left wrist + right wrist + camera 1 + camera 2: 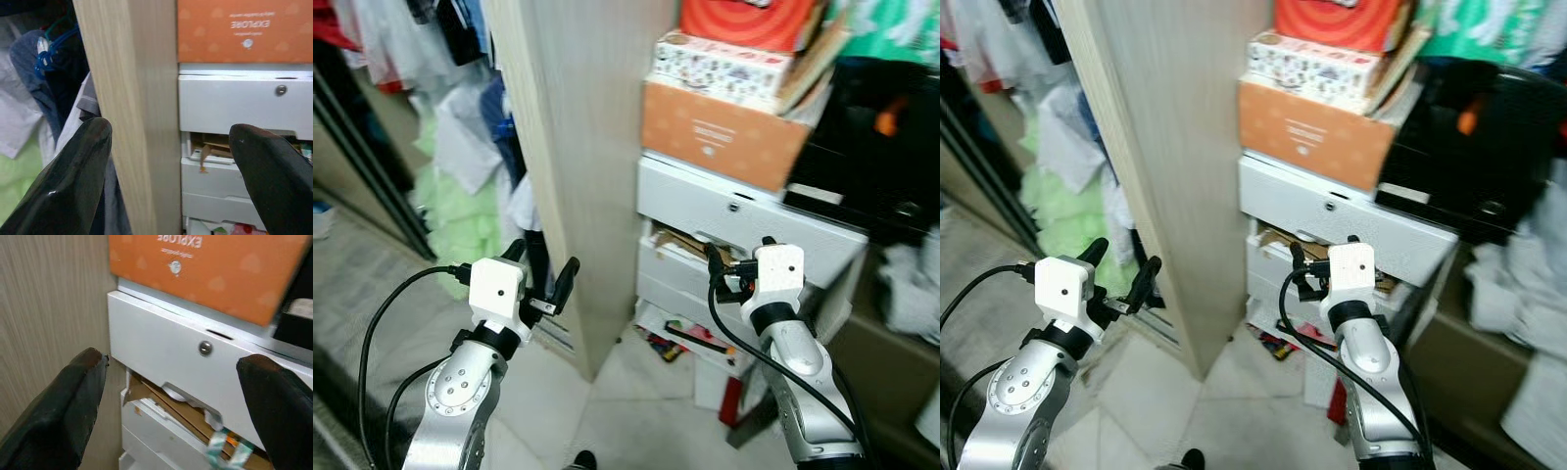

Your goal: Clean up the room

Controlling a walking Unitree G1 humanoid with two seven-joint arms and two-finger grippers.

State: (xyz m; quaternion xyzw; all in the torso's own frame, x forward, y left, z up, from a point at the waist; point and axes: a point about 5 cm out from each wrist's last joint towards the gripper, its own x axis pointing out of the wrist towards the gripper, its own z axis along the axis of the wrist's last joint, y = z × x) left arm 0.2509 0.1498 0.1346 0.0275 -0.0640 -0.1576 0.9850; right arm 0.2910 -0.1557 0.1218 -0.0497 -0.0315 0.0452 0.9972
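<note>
We are standing before a white drawer unit (734,220) with both arms raised. Our left gripper (546,284) is hovering with its fingers spread and empty in front of the tall wooden panel (578,147), and our right gripper (171,396) is hovering released and empty too, just short of the top drawer.

The clutter we are tidying is sitting mostly to the right: cardboard and paper scraps (181,406) are poking out beneath the top drawer, small items (680,338) are lying on the floor at the unit's foot, and clothes (460,147) are hanging to the far left.

We are judging the stacked orange box (729,132) risky: bumping the unit could topple it, and pushing a drawer could jam on the protruding cardboard.
</note>
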